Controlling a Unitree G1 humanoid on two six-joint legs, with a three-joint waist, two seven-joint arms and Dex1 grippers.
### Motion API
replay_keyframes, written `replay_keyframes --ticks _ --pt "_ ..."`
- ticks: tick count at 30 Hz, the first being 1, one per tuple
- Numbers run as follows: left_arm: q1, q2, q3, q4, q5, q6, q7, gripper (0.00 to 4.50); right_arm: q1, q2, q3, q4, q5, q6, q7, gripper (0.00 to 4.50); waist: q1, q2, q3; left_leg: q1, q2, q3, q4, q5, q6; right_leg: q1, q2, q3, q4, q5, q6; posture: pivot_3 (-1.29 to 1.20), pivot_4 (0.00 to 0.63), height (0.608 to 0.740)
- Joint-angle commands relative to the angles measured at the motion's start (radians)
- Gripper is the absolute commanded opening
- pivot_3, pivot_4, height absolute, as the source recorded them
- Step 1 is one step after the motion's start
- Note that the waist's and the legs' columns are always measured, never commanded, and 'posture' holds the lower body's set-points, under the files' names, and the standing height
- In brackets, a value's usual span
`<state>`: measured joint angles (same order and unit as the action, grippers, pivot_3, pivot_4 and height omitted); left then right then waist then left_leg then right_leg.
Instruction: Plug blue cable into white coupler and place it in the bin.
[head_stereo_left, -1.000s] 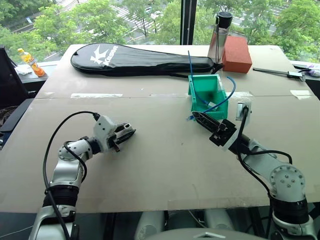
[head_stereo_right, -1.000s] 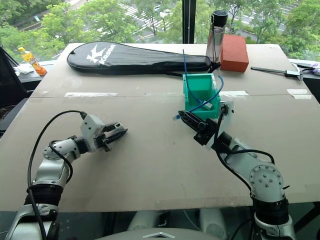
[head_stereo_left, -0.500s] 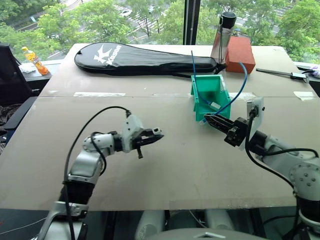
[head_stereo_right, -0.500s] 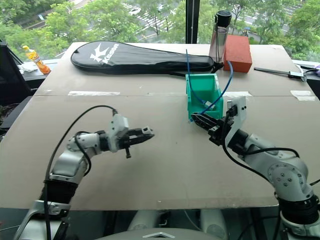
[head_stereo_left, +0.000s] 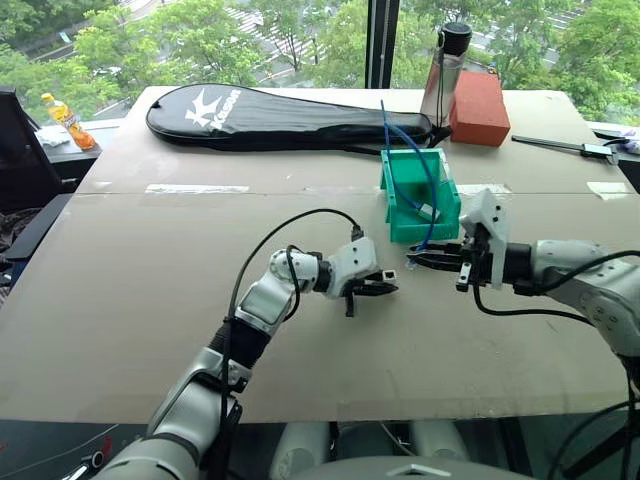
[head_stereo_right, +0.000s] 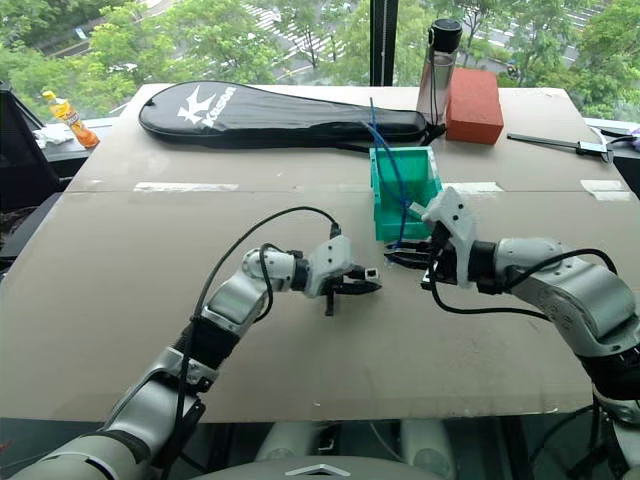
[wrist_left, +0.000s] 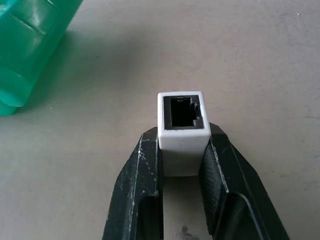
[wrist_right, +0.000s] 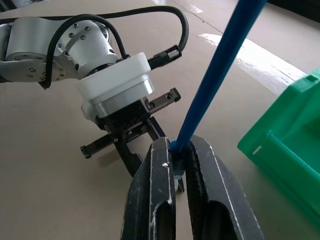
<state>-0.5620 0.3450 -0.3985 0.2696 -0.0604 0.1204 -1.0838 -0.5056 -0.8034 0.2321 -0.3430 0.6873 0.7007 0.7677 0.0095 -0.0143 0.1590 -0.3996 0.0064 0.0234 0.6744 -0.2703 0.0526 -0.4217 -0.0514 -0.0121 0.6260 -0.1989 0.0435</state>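
Beige tabletop (head_stereo_left: 150, 300) under my arms: my left gripper (wrist_left: 181, 165) clamps the coupler (wrist_left: 181, 131), socket outward; my right gripper (wrist_right: 181, 165) pinches the cable (wrist_right: 215, 75) end, facing it, beside the bin (head_stereo_left: 420, 215).

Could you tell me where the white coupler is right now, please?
The white coupler is clamped in the left gripper, over the table in front of the green bin, facing the right gripper.
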Motion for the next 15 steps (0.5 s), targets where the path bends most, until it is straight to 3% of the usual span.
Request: replay_keyframes --ticks 1,15 --pt "0.004 0.000 -0.003 0.007 0.017 -0.018 0.006 0.37 -0.047 0.018 0.059 0.062 -0.113 -0.083 0.104 0.00 0.002 0.000 0.000 0.000 0.000 0.000 0.000 0.000 0.000 0.000 0.000 0.000 0.000 0.000 0.000 0.00 0.150 0.740" --pt "0.023 0.016 0.003 0.002 0.025 -0.029 0.002 0.37 -0.115 0.138 0.165 0.235 -0.366 -0.243 0.298 0.00 0.001 0.000 0.000 0.001 0.000 0.000 0.001 0.000 0.000 0.000 0.000 0.000 0.001 0.000 0.000 0.00 0.150 0.740"
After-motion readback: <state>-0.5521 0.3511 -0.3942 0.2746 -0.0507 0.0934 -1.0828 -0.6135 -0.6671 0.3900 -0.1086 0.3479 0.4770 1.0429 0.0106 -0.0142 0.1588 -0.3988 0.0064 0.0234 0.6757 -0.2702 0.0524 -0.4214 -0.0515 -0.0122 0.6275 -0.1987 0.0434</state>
